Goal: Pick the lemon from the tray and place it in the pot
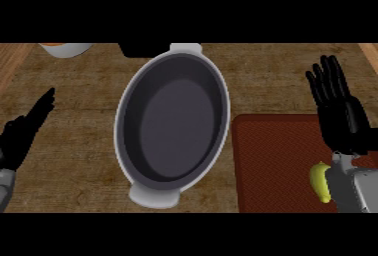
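The pot (173,125), a long grey oval with white handles at both ends, lies in the middle of the counter (81,100) with its dark inside bare, ready to take the fruit. Just right of the pot sits the red-brown tray (277,160). The right hand (338,107) hangs over the tray's far right part, fingers straight and spread, holding nothing (likely staged for a reach). Well left of the pot the left hand (26,131) rests open at the edge. The lemon (319,182) lies on the tray right of the pot, partly hidden by the right forearm, not yet picked.
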Controlling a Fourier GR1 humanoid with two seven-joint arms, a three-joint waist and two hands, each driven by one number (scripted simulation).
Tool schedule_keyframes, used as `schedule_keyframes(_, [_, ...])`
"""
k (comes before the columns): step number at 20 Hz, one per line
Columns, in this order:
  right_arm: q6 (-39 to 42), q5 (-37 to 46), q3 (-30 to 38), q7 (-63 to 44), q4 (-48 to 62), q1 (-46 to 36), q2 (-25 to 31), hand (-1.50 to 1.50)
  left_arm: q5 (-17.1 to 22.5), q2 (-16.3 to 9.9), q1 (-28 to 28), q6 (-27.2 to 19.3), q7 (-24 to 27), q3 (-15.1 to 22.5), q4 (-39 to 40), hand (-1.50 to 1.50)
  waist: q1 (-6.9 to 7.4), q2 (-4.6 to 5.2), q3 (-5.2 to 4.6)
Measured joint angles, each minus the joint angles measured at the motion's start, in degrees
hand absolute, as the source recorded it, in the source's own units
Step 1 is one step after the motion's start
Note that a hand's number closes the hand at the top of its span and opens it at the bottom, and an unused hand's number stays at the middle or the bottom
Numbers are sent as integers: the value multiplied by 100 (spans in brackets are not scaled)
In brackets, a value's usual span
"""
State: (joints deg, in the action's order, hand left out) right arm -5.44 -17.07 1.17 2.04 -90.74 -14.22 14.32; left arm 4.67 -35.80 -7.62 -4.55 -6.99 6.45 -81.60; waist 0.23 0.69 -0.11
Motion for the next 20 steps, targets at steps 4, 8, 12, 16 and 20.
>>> schedule_keyframes(4, [-566, 265, 303, 691, -353, 559, -268, 150, -73, 82, 150, -281, -127, -171, 44, 0, -89, -67, 10])
schedule_keyframes(8, [-1644, 717, 1129, 1338, -513, 1207, -384, -150, -29, 190, 402, -627, -311, -406, 245, 0, -407, -80, -11])
schedule_keyframes(12, [-3130, 839, 1871, 2123, -703, 1576, -977, -150, 113, 326, 531, -763, -585, -517, 353, 0, -502, -117, 20])
schedule_keyframes(16, [-4235, 653, 1532, 3095, -1049, 2229, -1257, -150, 85, 503, 538, -909, -829, -439, 312, 0, -380, -126, 32])
schedule_keyframes(20, [-4870, 529, 637, 3539, -1632, 3395, -1362, -150, 41, 568, 490, -963, -1003, -405, 250, 0, -299, -121, 22])
